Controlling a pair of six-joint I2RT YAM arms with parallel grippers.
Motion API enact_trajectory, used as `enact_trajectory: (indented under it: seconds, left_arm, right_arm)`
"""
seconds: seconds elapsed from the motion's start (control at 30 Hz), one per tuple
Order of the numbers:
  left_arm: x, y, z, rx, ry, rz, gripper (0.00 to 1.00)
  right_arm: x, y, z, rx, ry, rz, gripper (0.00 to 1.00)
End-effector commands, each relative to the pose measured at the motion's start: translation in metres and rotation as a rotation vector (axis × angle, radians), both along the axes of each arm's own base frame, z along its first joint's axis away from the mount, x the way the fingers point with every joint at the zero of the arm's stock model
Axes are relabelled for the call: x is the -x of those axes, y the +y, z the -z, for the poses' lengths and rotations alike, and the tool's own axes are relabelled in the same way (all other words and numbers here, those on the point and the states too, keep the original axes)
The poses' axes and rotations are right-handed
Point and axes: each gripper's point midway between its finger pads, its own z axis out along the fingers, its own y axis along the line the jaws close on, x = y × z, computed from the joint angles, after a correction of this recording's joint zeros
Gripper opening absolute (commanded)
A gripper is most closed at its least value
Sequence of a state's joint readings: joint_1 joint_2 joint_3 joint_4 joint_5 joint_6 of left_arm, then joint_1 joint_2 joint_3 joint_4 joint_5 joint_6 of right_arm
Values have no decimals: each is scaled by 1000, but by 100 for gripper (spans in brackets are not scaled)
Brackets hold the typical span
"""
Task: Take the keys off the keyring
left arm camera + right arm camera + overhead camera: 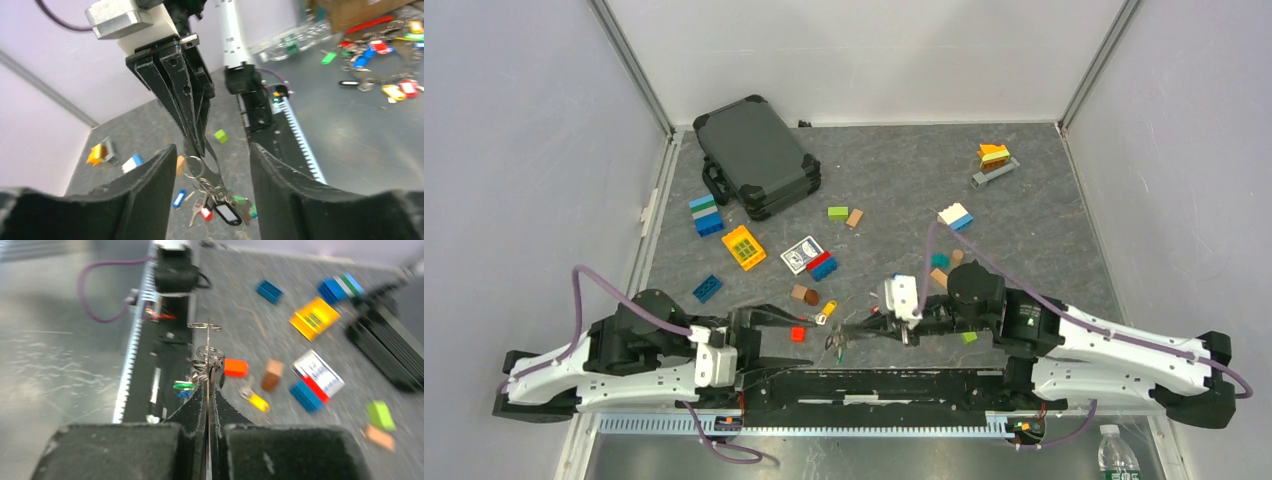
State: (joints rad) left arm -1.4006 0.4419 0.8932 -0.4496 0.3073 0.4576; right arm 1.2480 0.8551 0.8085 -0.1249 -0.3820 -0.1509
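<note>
Your left gripper [212, 149] stands half open and empty, fingers [150, 185] flanking the keys [225, 210] hanging on the keyring [215, 167], which your right gripper [208, 386] pinches fully closed, lifted between both arms.

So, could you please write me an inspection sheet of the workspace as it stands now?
Surface: grey marbled mat, flat.
Job's things: keyring held off the mat, keys hanging from it in a bunch; one yellow-headed key lies loose on the mat.
Clutter: black case, card box, scattered building blocks.
Tools: right tool shut on the keyring; left tool open, pointed at the bunch.
Cables: purple cables loop off both arms, away from the keys.
Surroundings: white walls; water bottle beyond the near edge; heap of tagged keys off the table.
</note>
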Motion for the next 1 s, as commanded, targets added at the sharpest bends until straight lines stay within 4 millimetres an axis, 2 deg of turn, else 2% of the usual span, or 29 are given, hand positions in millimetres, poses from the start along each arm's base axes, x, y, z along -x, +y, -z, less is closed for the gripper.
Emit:
enact_trajectory:
  seconds: [0.0, 0.1, 0.17, 0.23, 0.33, 0.37, 0.4, 0.47, 0.5, 0.67, 0.8, 0.97]
  left_arm:
    - [-32, 3, -8, 116, 63, -196, 70]
    - [-52, 7, -4, 170, 117, -316, 81]
    - [-67, 11, -2, 196, 159, -406, 84]
    - [-78, 15, -1, 213, 197, -477, 85]
    - [-90, 21, -1, 230, 247, -558, 87]
    - [-94, 23, 1, 232, 258, -582, 88]
    - [-96, 25, 1, 237, 269, -599, 88]
    - [-100, 30, 1, 244, 287, -627, 89]
    - [-101, 33, 2, 245, 294, -635, 89]
    - [-103, 44, 5, 269, 321, -662, 90]
    - [-106, 50, 9, 303, 353, -683, 90]
    - [-109, 46, 22, 312, 367, -700, 93]
  right_arm:
    - [-68, -36, 7, 256, -33, 425, 0]
    - [-103, -73, 38, 549, -39, 708, 0]
    - [-114, -93, 60, 725, -63, 816, 0]
    - [-104, -92, 87, 857, -17, 773, 0]
    - [-77, -71, 126, 962, 84, 585, 0]
    - [-74, -74, 135, 1008, 90, 575, 0]
    - [-82, -85, 140, 1064, 51, 629, 0]
    - [-107, -118, 137, 1155, -65, 824, 0]
    - [-117, -126, 129, 1156, -94, 904, 0]
    - [-130, -116, 101, 1090, -80, 977, 0]
    - [-136, -109, 90, 1078, -107, 987, 0]
    - [-137, -97, 77, 1058, -116, 917, 0]
